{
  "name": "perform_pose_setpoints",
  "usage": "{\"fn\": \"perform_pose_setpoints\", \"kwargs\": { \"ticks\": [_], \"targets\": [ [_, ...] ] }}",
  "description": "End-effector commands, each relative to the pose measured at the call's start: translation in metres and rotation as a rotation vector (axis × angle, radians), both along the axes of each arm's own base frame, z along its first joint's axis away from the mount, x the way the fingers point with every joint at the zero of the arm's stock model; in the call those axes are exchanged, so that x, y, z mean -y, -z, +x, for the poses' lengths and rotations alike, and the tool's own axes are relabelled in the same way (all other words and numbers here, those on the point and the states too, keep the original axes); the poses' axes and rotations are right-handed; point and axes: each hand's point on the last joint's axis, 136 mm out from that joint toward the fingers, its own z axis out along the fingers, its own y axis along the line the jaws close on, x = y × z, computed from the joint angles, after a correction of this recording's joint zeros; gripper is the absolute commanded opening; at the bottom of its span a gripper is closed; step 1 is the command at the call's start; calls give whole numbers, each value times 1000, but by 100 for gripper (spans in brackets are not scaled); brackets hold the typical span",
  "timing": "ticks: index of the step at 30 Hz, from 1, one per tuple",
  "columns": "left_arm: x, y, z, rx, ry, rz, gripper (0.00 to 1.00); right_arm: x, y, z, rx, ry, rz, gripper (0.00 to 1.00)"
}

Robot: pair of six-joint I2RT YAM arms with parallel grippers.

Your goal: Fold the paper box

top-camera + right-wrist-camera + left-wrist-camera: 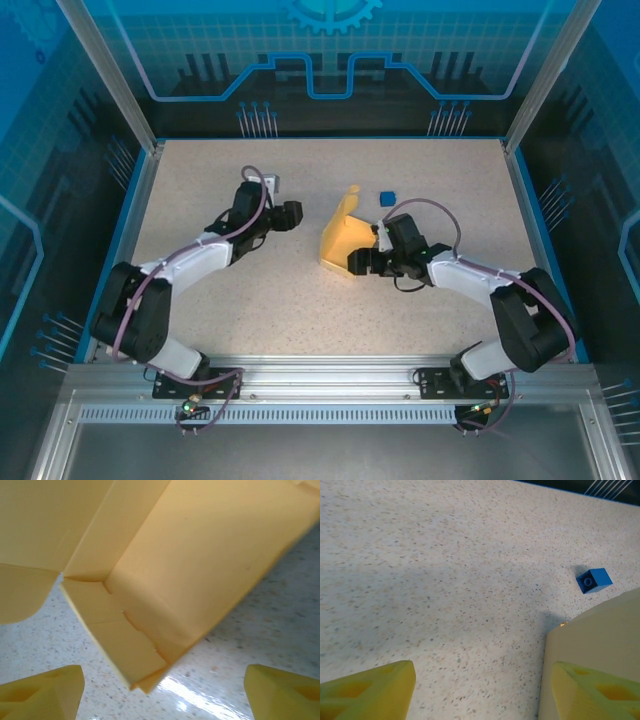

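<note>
The paper box (340, 238) is a pale yellow, partly folded card standing on the table's middle with one flap raised at the back. In the right wrist view its creased panels and a low corner (150, 630) hang just ahead of my right gripper (162, 697). That gripper is open, and its yellow fingers (40, 695) stand wide on either side of the corner without touching it. My right gripper (365, 260) sits at the box's near right side. My left gripper (292, 215) is open, left of the box. One box panel (605, 635) rises behind its right finger (595, 692), with bare table between the fingers.
A small blue cube (387, 198) lies just behind and right of the box, also seen as the blue cube (594, 580) from the left wrist. The speckled table (250, 290) has raised blue edges (520, 200) at its sides and back.
</note>
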Motion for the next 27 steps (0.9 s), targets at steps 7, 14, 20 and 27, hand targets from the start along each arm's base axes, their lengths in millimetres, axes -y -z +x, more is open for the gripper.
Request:
{"fn": "perform_pose_setpoints", "kwargs": {
  "ticks": [7, 14, 20, 27],
  "targets": [
    [-21, -22, -35, 34, -55, -82, 74, -43, -10, 6, 31, -21, 109, 79],
    [-25, -29, -53, 37, -46, -99, 76, -50, -8, 5, 31, -49, 88, 79],
    [-20, -29, -70, 0, -7, -137, 81, -11, -31, 9, 147, -39, -103, 86],
    [-23, -45, -81, 35, 0, -196, 99, 49, -77, 31, 293, 65, -240, 94]
  ]
}}
